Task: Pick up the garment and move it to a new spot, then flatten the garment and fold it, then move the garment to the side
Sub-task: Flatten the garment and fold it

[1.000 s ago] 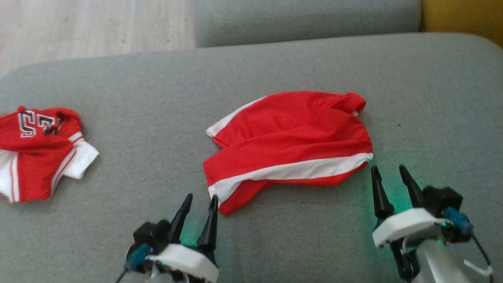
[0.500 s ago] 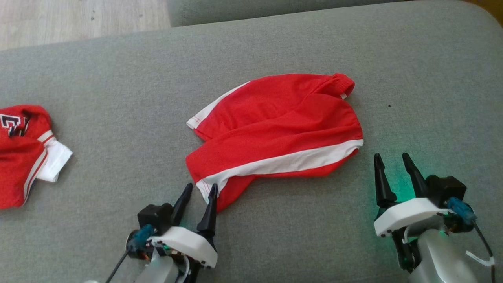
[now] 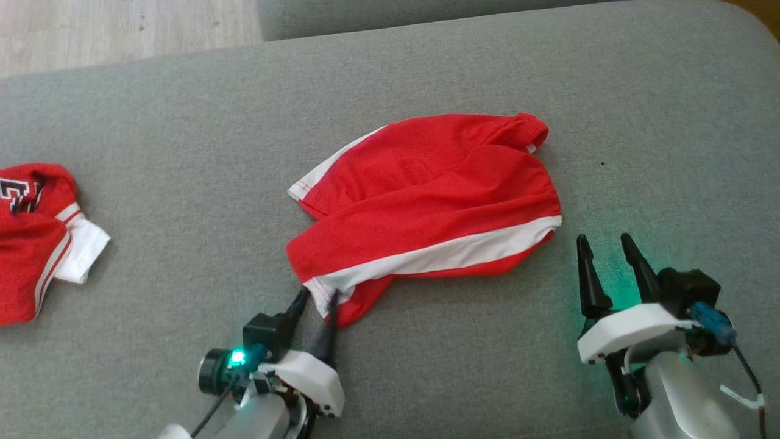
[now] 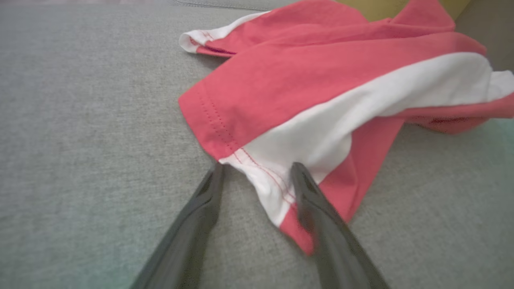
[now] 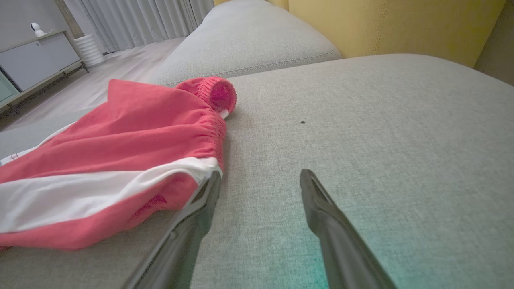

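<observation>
The garment is a pair of red shorts (image 3: 426,195) with a white side stripe, lying crumpled in the middle of the grey sofa cushion (image 3: 183,122). My left gripper (image 3: 317,299) is open at the near left corner of the shorts. In the left wrist view the white hem corner of the shorts (image 4: 305,80) sits between the two fingers of the left gripper (image 4: 257,168), and the right finger lies over the cloth. My right gripper (image 3: 603,241) is open on the cushion just right of the waistband end. In the right wrist view the right gripper (image 5: 262,174) has its left finger close to the edge of the shorts (image 5: 120,132).
A second red and white jersey (image 3: 30,238) lies bunched at the cushion's left edge. Wooden floor (image 3: 122,24) shows beyond the far left. Another grey cushion (image 5: 249,40) and a yellow backrest (image 5: 381,24) stand behind the shorts.
The head camera shifted early on. Since then my left gripper has pushed forward so its fingers straddle the hem corner. The right gripper has barely moved.
</observation>
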